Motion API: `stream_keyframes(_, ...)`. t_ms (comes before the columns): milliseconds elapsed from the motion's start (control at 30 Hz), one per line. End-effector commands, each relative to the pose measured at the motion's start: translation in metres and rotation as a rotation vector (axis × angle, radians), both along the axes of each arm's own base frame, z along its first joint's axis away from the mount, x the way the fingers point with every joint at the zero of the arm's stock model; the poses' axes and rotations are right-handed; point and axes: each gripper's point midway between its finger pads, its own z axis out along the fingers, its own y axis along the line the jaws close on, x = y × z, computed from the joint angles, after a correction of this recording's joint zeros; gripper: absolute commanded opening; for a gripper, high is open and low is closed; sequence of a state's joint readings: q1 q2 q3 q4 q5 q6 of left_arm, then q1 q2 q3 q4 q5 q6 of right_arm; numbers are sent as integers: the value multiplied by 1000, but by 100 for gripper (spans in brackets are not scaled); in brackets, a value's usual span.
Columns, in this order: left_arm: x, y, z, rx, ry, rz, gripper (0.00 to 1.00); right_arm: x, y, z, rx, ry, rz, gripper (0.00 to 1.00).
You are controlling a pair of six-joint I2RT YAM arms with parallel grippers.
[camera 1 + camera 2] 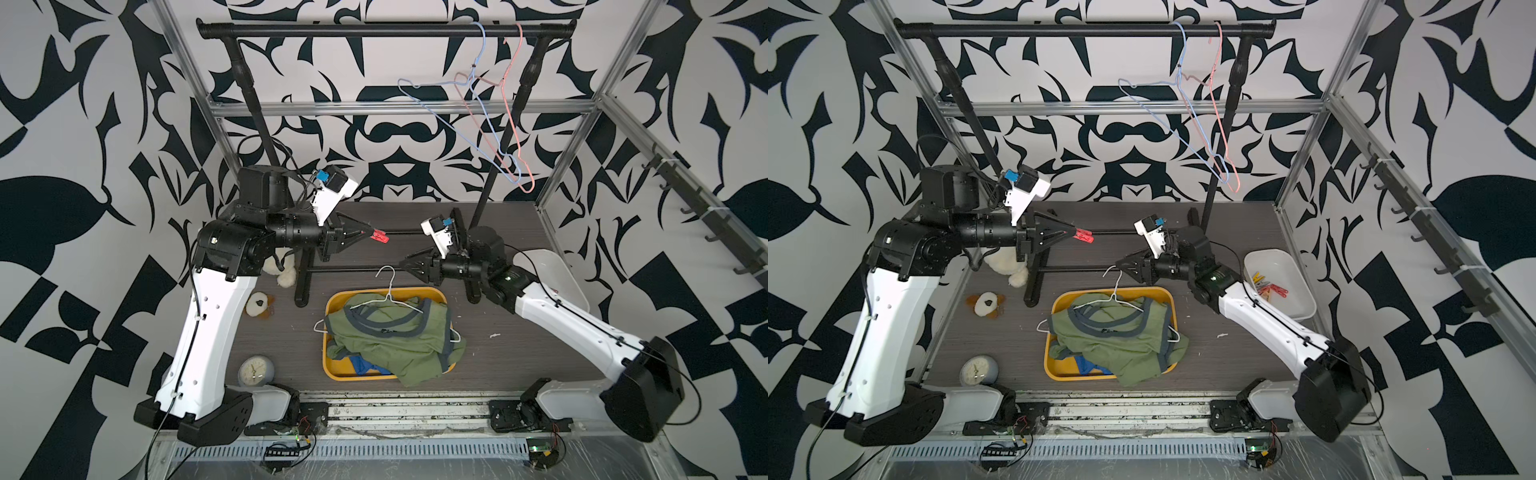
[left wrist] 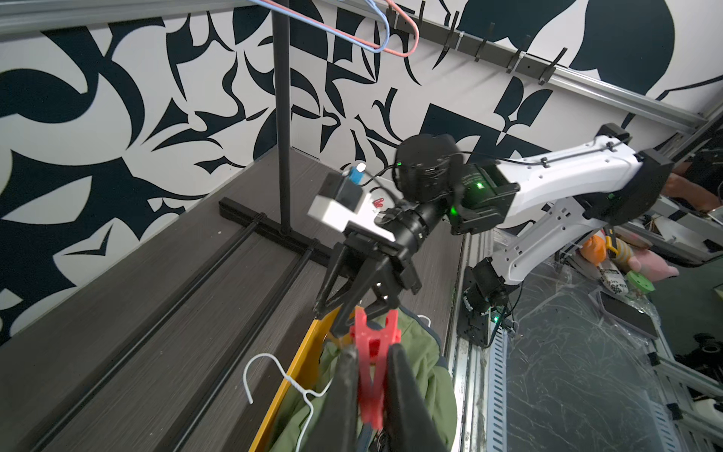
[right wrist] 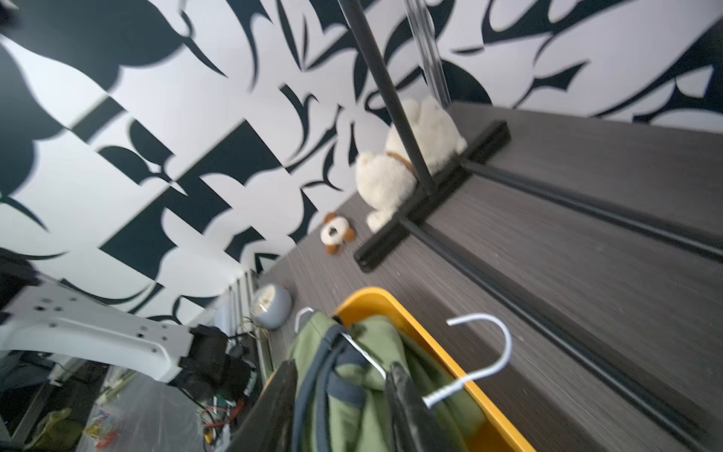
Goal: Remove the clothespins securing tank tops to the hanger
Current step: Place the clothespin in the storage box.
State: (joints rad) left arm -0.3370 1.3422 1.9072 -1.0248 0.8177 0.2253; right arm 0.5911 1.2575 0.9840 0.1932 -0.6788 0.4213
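Left wrist view: red clothespin (image 2: 373,375) runs along left hand (image 2: 373,352), fork outward.

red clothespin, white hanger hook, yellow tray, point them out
red clothespin (image 2: 371,360): left wrist view, the middle of its body.
white hanger hook (image 3: 444,393): right wrist view, the twisted shank under the curve.
yellow tray (image 1: 338,368): in a top view, bare floor at one corner.

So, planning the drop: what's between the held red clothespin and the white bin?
The right arm's wrist sits between clothespin and bin, shown in both top views.
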Motion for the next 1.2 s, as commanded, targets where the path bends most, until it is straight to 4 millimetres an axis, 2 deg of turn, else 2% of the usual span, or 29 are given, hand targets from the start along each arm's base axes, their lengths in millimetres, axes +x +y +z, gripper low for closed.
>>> stream_keyframes(0,1,-6,16,-57,16,-23,3,-33,-8,78,243,-162,66,40)
stream_keyframes(100,-1,-10,19,-81,46,-56,3,-50,-16,97,278,-214,80,41)
stream_keyframes(267,-3,-15,17,-111,97,-93,4,-66,-17,135,334,-272,129,42)
stream_keyframes(500,-12,-17,13,-137,144,-139,8,-68,-8,166,385,-288,190,42)
stream_keyframes(733,-18,-18,18,-162,157,-170,9,-54,0,174,389,-283,170,42)
stream_keyframes(1000,-26,-16,20,-172,157,-181,9,-53,-6,174,358,-310,116,42)
stream_keyframes(1167,-24,-15,21,-166,145,-164,10,-60,1,179,399,-277,188,42)
